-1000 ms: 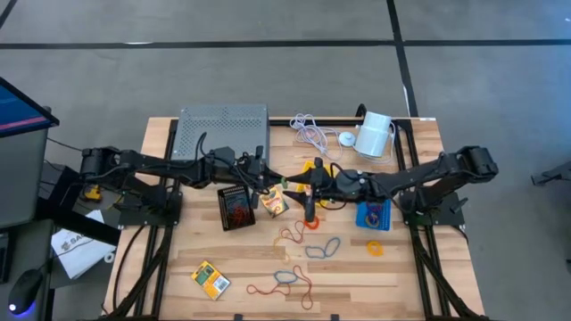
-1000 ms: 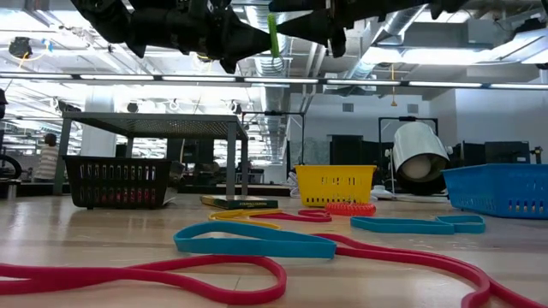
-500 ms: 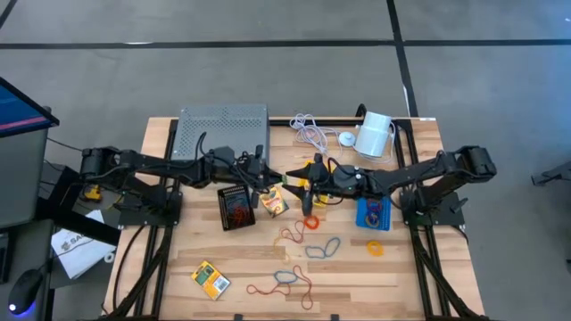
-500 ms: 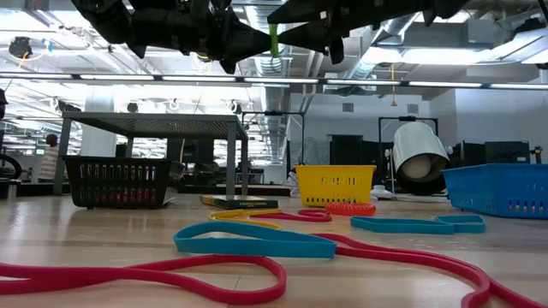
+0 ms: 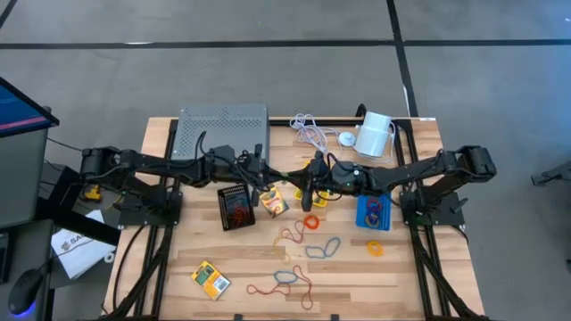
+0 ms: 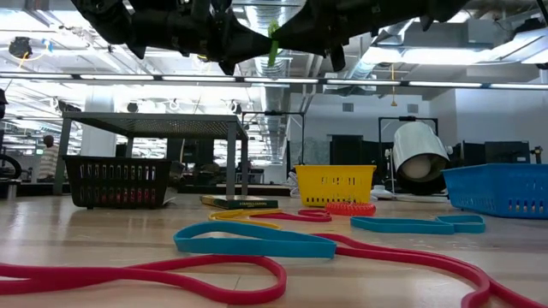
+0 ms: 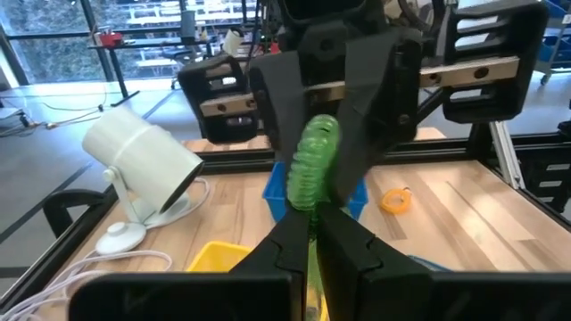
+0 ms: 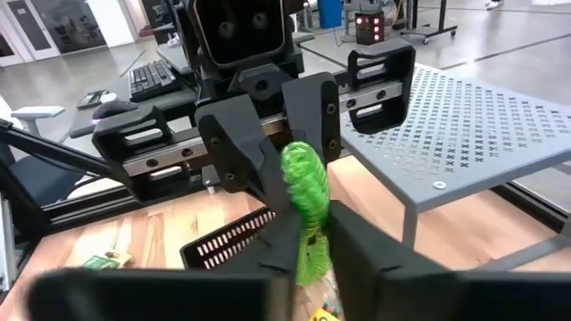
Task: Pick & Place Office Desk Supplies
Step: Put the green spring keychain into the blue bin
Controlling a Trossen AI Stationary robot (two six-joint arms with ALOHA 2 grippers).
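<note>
A green ribbed rubber band [image 6: 272, 43] hangs high over the table's middle, between my two grippers, which meet there tip to tip. My left gripper [image 5: 275, 181] comes from the table's left and is shut on the band [image 7: 312, 160]. My right gripper [image 5: 299, 184] comes from the right and is shut on the same band [image 8: 302, 178]. Below them stand a black bin [image 5: 236, 207], a yellow bin [image 6: 335, 183] and a blue bin [image 5: 373, 214]. Loose bands [image 5: 308, 245] and a crayon box [image 5: 211, 279] lie flat on the wood. My left gripper pinches the green band's near end [image 7: 310, 203] between its two fingertips, coming level from the table's left. The band stands up from the tips, lifted clear of the table. My right gripper pinches the band's lower part [image 8: 308, 234] between its two fingers, coming about level from the table's right, opposite the left fingers [image 8: 245, 169]. The band is clear of everything below.
A grey perforated stand [image 5: 223, 129] is at the far left, with a white cable [image 5: 310, 134] and a white cylinder lamp [image 5: 375, 134] at the far right. A second crayon box [image 5: 275, 201] lies under the grippers. Red, blue and orange bands cover the near middle [image 6: 257, 239].
My right gripper has moved toward the table's far side, up to the left gripper, and has shut its fingers on the green band. The left gripper and the band have kept still.
</note>
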